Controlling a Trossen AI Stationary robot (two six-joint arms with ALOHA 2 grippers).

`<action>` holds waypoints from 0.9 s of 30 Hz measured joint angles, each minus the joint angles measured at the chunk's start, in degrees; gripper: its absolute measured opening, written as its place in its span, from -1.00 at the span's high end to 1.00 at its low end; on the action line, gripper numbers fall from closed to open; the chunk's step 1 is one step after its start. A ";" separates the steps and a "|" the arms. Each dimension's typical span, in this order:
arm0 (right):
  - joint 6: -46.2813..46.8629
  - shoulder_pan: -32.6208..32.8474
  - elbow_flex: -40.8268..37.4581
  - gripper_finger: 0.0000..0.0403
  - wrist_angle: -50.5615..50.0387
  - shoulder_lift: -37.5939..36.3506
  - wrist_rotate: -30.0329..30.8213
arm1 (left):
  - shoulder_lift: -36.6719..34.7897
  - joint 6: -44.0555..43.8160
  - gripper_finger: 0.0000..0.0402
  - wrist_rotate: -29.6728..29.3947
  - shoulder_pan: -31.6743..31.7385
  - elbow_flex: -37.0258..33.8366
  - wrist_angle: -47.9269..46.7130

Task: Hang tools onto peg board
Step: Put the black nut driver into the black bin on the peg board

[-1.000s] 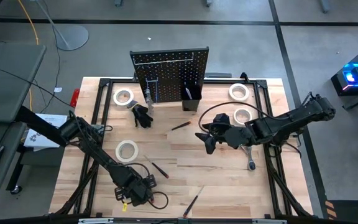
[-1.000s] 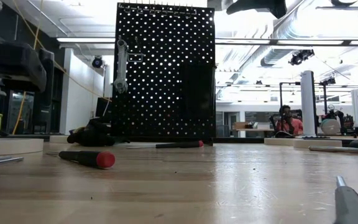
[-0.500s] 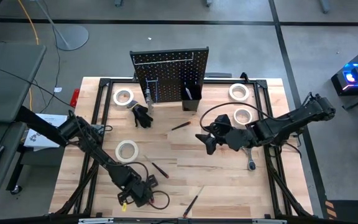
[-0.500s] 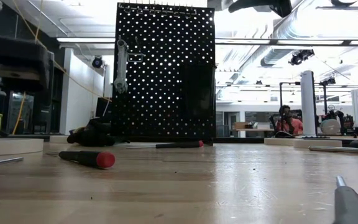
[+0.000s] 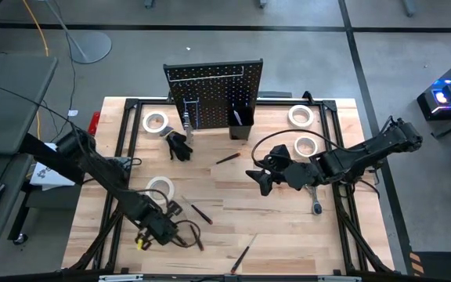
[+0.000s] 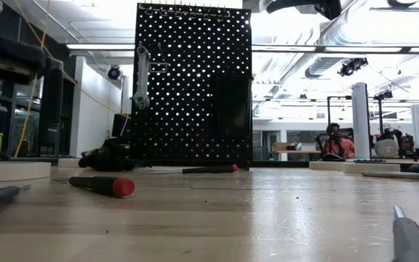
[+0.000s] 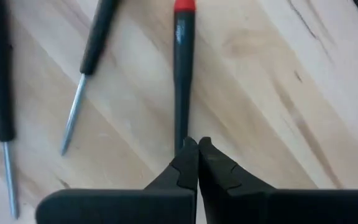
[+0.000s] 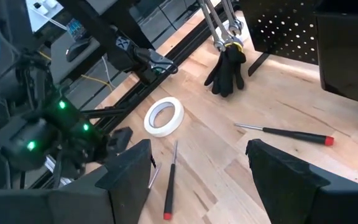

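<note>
High view first: the table (image 5: 288, 227) is a pale wood-plank top in a black metal frame, with plenty of bare wood down the middle and along the near edge. At the far edge stands the peg board (image 5: 214, 90) — flat black, rows of small holes, a small black bin (image 5: 241, 121) on its front and a silver wrench (image 6: 142, 76) already hanging, clearest in the low view.

The right gripper (image 5: 263, 178) hovers over the middle of the table with its fingers spread wide and nothing between them, bare wood all around it. The left gripper (image 5: 172, 210) is low near the front-left, fingers pressed together. In its wrist view the tips meet right at the end of a slim dark screwdriver (image 7: 181, 81) with a red cap — I can't tell if it's really pinching the tool or just touching it.

Smaller stuff: white tape rolls, round and smooth, one (image 5: 160, 189) just beside the left gripper and others at the far corners. A floppy black glove (image 5: 180, 146) lies in front of the board, and another thin screwdriver (image 5: 227, 157) lies nearby on open wood.
</note>
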 joint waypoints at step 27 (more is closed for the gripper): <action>0.42 -0.15 0.00 -0.27 -0.11 0.00 0.03 | 1.42 4.06 0.08 -5.64 1.36 -4.48 6.85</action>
